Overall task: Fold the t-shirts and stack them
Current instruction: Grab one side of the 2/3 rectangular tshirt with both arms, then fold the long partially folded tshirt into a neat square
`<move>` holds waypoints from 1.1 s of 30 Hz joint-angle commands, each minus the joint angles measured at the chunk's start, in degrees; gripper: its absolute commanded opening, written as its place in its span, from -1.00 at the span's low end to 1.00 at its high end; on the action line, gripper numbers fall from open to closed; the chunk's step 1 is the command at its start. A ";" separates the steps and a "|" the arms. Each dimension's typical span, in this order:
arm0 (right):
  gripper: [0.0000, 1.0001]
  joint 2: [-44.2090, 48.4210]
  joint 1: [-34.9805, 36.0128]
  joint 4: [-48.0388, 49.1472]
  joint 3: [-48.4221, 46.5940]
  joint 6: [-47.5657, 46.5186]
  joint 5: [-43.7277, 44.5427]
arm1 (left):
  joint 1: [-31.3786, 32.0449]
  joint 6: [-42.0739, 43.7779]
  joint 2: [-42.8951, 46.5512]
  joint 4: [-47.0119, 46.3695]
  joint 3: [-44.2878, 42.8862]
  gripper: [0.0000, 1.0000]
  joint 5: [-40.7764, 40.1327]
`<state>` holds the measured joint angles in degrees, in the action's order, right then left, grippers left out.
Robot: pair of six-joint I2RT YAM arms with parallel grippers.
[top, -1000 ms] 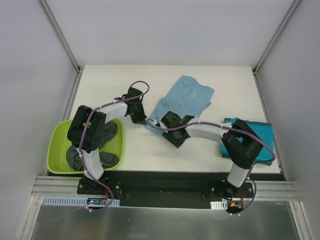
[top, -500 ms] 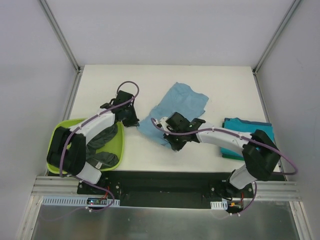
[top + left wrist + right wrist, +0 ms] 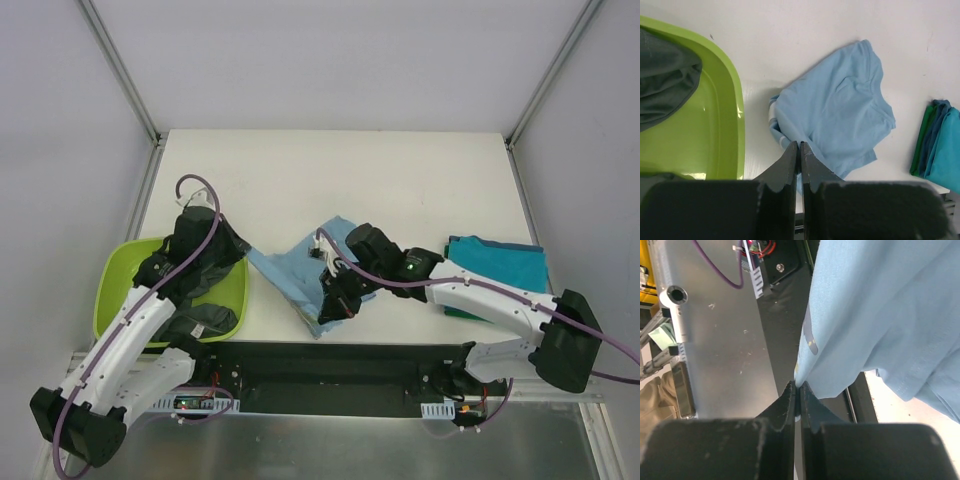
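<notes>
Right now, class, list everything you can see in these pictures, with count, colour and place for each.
light blue t-shirt: one, light blue, crumpled on the table's near middle, partly lifted
folded t-shirts: one stack, teal on top, count of layers unclear, table's right side
dark grey t-shirts: count unclear, dark grey, bunched inside the tub
tub: one, lime green, table's near left corner
table: one, white, under everything
left claw: one, black, shut on the light blue t-shirt's edge beside the tub
right claw: one, black, shut on the light blue t-shirt's near edge
</notes>
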<state>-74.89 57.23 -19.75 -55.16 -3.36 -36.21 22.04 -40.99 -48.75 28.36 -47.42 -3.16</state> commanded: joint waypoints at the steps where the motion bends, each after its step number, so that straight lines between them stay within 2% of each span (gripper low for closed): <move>1: -0.99 3.78 0.60 0.33 1.10 3.27 -5.02 | -0.86 0.30 0.42 0.38 -2.32 -1.00 -4.49; 6: -0.99 6.77 -1.85 -1.52 1.89 4.94 -1.42 | -0.77 0.65 -5.11 0.21 -7.06 -1.00 -3.00; 15: -0.99 12.66 -14.59 -7.05 4.18 1.88 0.70 | 0.54 1.62 -16.80 -3.92 -16.03 -1.00 0.52; 18: -0.99 13.37 -18.64 -8.20 4.27 0.81 0.70 | 2.56 1.88 -21.28 -4.63 -19.71 -1.00 -1.23; 21: -1.00 13.46 -22.41 -8.55 4.44 0.28 0.87 | 4.32 3.20 -26.03 -4.98 -23.93 -1.00 -3.61; 33: -0.99 8.63 -35.25 -9.00 5.85 -2.45 5.27 | 4.41 5.83 -45.28 -5.24 -37.03 -1.00 -1.06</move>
<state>-64.03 24.93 -25.28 -50.74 -4.12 -32.21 27.46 -38.28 -89.84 25.61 -79.05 -0.34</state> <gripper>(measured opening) 0.028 0.007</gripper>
